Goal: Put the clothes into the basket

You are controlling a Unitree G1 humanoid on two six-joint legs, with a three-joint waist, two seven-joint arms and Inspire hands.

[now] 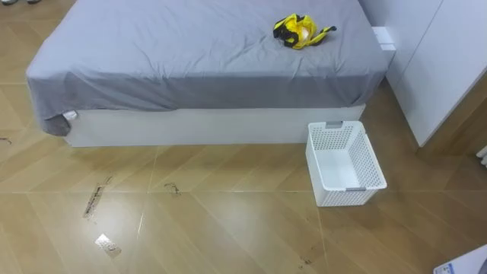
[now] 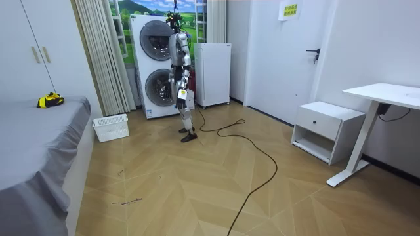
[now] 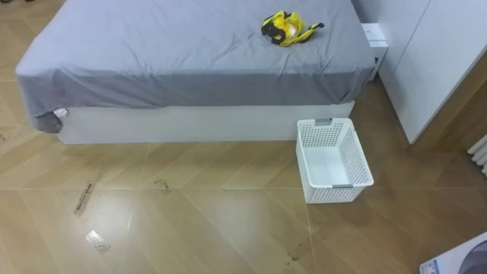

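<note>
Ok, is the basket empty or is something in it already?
Empty. The white basket stands upright on the floor by the bed, its bare bottom showing; the yellow clothes lie bunched on the bed.

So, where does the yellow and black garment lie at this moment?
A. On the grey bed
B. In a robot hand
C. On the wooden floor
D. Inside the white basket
A: the yellow and black garment lies on top of the grey bed, while the white basket stands empty on the floor beside it.
</note>
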